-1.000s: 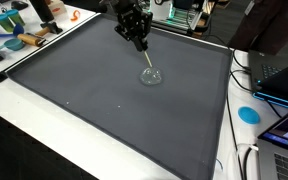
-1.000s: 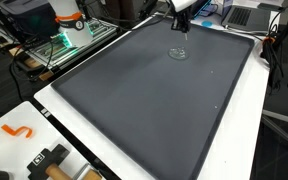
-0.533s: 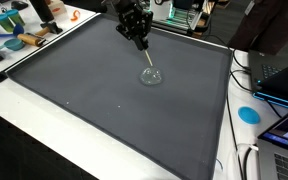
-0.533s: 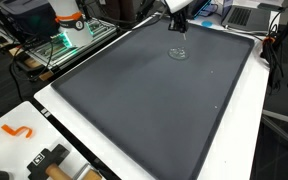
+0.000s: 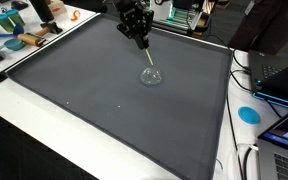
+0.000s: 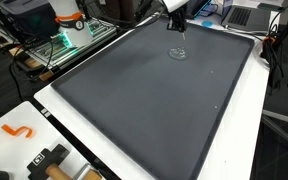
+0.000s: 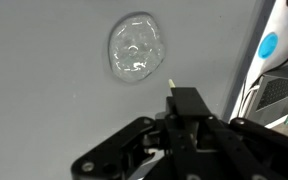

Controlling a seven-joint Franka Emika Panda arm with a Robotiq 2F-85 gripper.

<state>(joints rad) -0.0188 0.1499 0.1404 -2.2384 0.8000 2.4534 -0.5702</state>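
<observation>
A clear blob of gel lies on the dark grey mat (image 5: pixel 94 95) (image 6: pixel 154 110), near its far edge. My gripper (image 5: pixel 141 42) (image 6: pixel 180 25) (image 7: pixel 180 100) hangs just above and beside it, shut on a thin pale stick (image 5: pixel 147 62) (image 7: pixel 170 86). In an exterior view the stick slants down from the fingers toward the blob. In the wrist view only its tip shows past the black fingers, a little apart from the blob. Whether the tip touches the gel I cannot tell.
A blue disc (image 5: pixel 248 113), a laptop (image 5: pixel 284 78) and cables (image 5: pixel 246 160) sit off one side of the mat. Bowls and small items (image 5: pixel 19 42) crowd another corner. An orange hook (image 6: pixel 19 130) and a black tool (image 6: pixel 49 158) lie on the white table.
The gripper with the stick has hardly moved. The blob has not moved.
</observation>
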